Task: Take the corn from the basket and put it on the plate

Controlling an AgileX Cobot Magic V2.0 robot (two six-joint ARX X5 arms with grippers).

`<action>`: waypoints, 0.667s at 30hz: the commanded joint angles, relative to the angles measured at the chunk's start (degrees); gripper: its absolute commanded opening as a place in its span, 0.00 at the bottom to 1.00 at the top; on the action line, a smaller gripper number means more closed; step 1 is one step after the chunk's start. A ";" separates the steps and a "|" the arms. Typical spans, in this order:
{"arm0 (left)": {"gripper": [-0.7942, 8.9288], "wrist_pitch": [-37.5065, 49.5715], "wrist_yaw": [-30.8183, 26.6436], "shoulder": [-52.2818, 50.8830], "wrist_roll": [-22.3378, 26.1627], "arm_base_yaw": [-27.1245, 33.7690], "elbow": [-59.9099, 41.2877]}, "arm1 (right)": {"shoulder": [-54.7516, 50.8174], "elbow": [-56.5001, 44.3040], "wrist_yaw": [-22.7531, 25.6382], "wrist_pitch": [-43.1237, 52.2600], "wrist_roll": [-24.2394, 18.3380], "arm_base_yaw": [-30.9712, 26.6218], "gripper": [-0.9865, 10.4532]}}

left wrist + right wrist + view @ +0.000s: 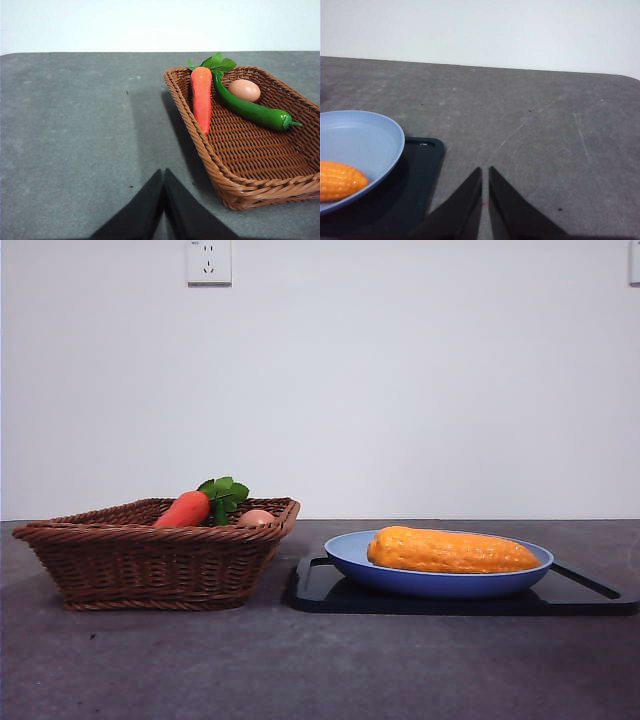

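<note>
On the grey table [300, 670]: wicker basket [150, 560] to one side, black tray [330, 590] beside it, close but apart, carrying the light-blue plate [440, 582]. Corn [452, 550] lying flat in the plate, inside the rim, long axis running across the front view and roughly parallel to the table edge; in the front view, blunter end toward the basket, other end narrowing slightly toward the far rim. Only one rounded end of the cob showing in the right wrist view. Still in the basket: carrot [201, 97] with green leaves against one side wall, green pepper [250, 111] lying diagonally beside it, pinkish egg [244, 90] near the far wall. Wall socket [209, 262] high on the white wall. Nothing over or against the corn. Left gripper [164, 176] over bare table just beside the basket, jaws pressed together, holding nothing. Right gripper [485, 173] over bare table next to the tray, jaws nearly together, thin gap only, holding nothing. Neither arm visible in the front view.
</note>
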 commanded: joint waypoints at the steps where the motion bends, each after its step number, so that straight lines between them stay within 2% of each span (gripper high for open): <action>1: 0.09 -0.24 0.04 -0.13 -0.42 0.11 -1.62 | -0.15 -0.37 0.07 -0.98 1.01 -0.02 0.09; 4: 0.09 -0.24 0.04 -0.13 -0.42 0.11 -1.62 | -0.15 -0.37 0.07 -4.26 1.01 -0.02 0.09; 20: 0.09 -0.24 0.04 -0.13 -0.42 0.11 -1.62 | -0.15 -0.37 0.07 -3.13 1.05 -0.02 0.09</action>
